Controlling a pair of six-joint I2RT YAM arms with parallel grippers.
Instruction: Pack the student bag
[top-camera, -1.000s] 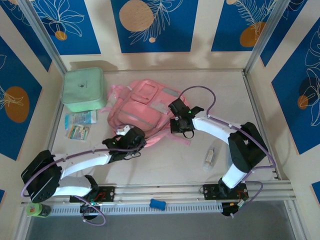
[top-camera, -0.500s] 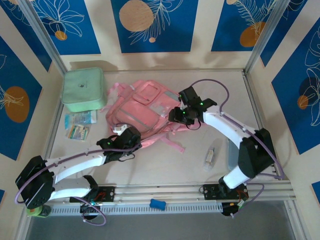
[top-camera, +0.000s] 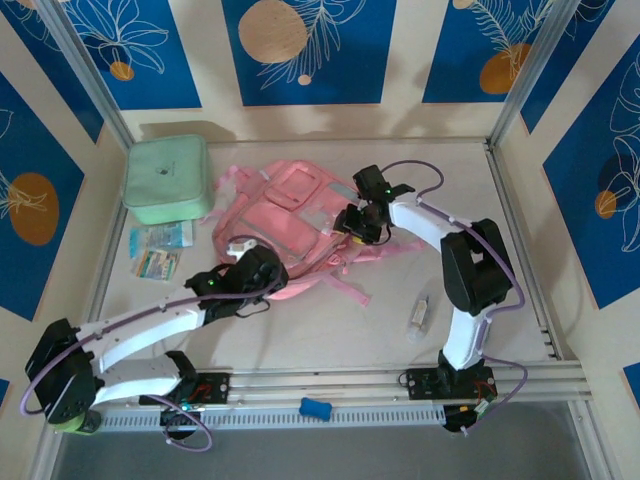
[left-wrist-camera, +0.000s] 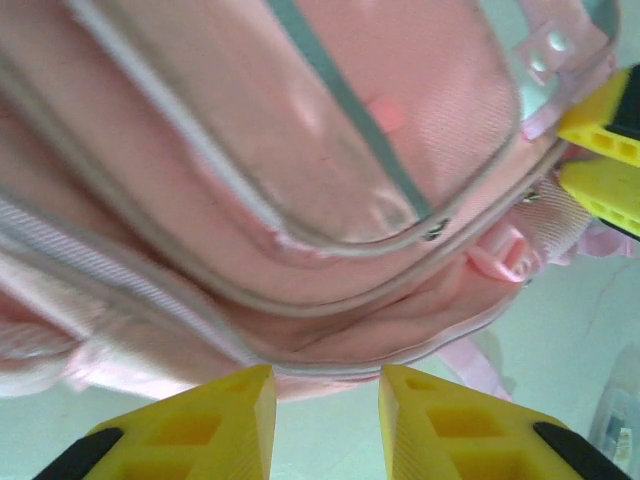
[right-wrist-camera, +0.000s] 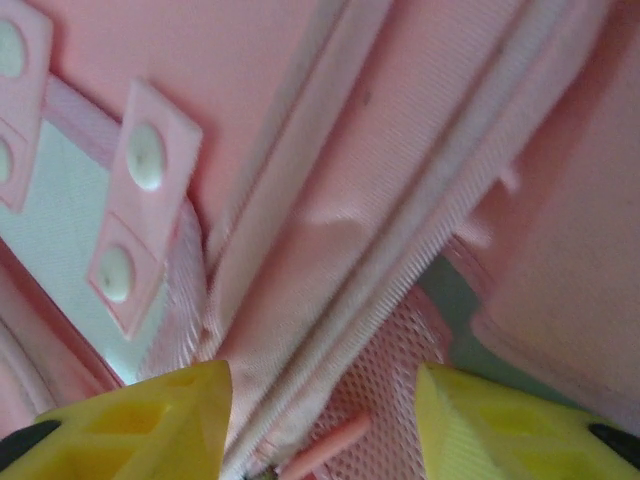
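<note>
The student bag (top-camera: 285, 215), pink with pale panels, lies flat in the middle of the table. My left gripper (top-camera: 252, 277) sits at its near edge. In the left wrist view this gripper (left-wrist-camera: 327, 405) is open, with bare table between the yellow fingers (left-wrist-camera: 215, 420) and the bag's piped rim (left-wrist-camera: 330, 360) just beyond their tips. My right gripper (top-camera: 356, 226) hovers at the bag's right side. Up close it (right-wrist-camera: 322, 420) is open over a zip seam (right-wrist-camera: 400, 250) and pink mesh, with a pink zip pull (right-wrist-camera: 325, 447) between the fingers.
A mint green zip case (top-camera: 167, 178) stands at the back left. Small printed packets (top-camera: 160, 250) lie in front of it. A small clear tube (top-camera: 420, 315) rests at the right front. A blue object (top-camera: 315, 408) sits on the front rail.
Both grippers went from shut to open. The right arm folded in and its gripper settled at the bag's right side. The bag shifted and flattened slightly.
</note>
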